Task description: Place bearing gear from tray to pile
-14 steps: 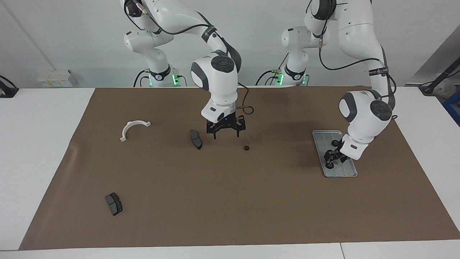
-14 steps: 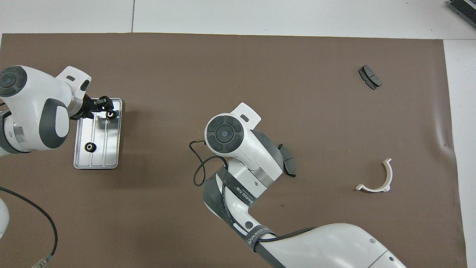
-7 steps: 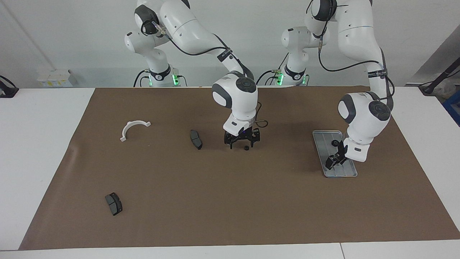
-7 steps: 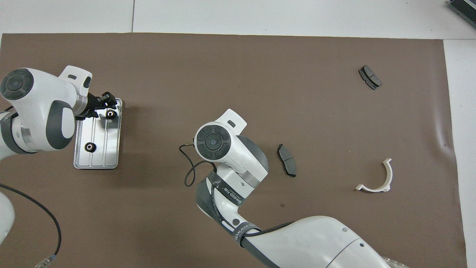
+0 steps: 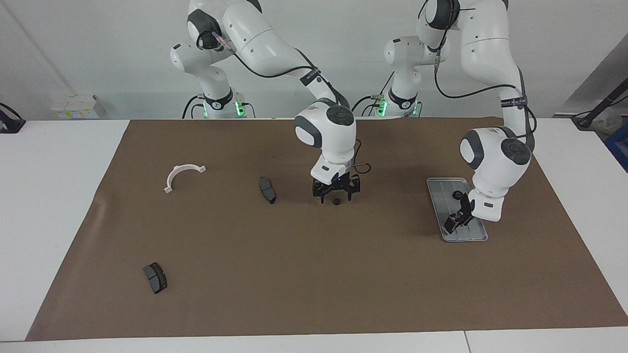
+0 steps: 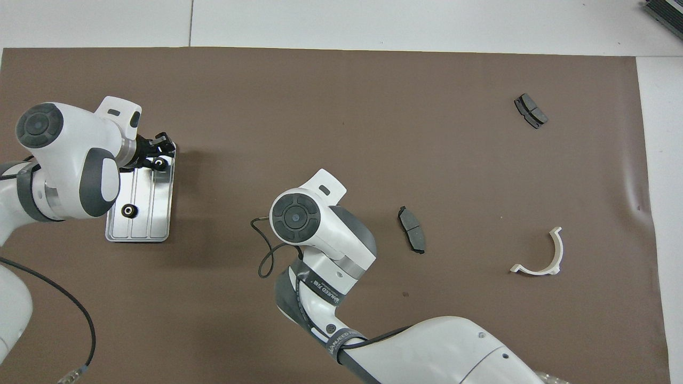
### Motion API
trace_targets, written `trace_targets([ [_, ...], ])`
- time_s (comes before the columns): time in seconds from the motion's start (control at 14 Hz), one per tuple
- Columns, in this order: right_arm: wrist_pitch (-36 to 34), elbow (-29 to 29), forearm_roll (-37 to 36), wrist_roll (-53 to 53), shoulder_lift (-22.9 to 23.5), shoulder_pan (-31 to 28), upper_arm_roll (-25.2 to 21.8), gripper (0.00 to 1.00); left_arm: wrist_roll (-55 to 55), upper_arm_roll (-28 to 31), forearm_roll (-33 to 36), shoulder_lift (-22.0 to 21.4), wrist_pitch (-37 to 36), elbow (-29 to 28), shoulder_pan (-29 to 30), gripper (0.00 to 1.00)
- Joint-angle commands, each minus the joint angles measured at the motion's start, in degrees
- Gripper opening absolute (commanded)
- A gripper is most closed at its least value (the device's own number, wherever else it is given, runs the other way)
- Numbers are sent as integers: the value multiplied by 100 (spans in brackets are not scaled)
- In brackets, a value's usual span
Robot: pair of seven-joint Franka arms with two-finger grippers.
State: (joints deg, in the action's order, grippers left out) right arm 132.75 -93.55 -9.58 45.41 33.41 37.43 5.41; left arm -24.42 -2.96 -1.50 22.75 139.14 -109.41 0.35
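Observation:
The silver tray (image 5: 478,234) (image 6: 140,229) lies toward the left arm's end of the table. One black bearing gear (image 5: 457,195) (image 6: 128,211) sits on its end nearer the robots. A second gear (image 6: 158,164) sits at its other end, right at my left gripper (image 5: 452,224) (image 6: 156,153), which is low over the tray. A third gear (image 5: 336,201) lies on the mat mid-table. My right gripper (image 5: 336,196) is open and low, its fingers either side of that gear. In the overhead view the right wrist (image 6: 296,216) hides both. The pile is a white half-ring bracket (image 5: 182,175) (image 6: 541,256) and two brake pads (image 5: 267,189) (image 5: 155,277).
A brown mat (image 5: 314,274) covers most of the white table. The brake pads also show in the overhead view (image 6: 412,237) (image 6: 530,111). White boxes (image 5: 73,105) stand at the table edge by the right arm's base. A dark object (image 6: 664,13) lies off the mat.
My right gripper has moved from beside the nearer brake pad toward the left arm's end and down around the gear on the mat. My left gripper shifted slightly over the tray's end.

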Motion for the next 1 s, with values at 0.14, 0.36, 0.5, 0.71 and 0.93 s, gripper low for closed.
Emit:
trace_targets([
  [0.14, 303, -207, -132, 117, -54, -60, -14, 59, -28, 50, -43, -16, 254, -221, -114, 28],
  [0.36, 523, -269, -132, 161, -54, -77, -14, 52, -2, 50, -34, -7, 176, -151, -114, 9],
  [0.5, 594, -278, -132, 161, -45, -78, -22, 50, -2, 50, -25, -7, 79, 6, -114, 2],
  [0.71, 594, -304, -132, 161, -54, -78, -31, 35, -2, 50, -8, 2, -631, 541, -123, 0],
  [0.93, 533, -243, -132, 170, -54, -86, -57, 0, -63, 23, -17, -33, -1316, 937, -350, 0],
])
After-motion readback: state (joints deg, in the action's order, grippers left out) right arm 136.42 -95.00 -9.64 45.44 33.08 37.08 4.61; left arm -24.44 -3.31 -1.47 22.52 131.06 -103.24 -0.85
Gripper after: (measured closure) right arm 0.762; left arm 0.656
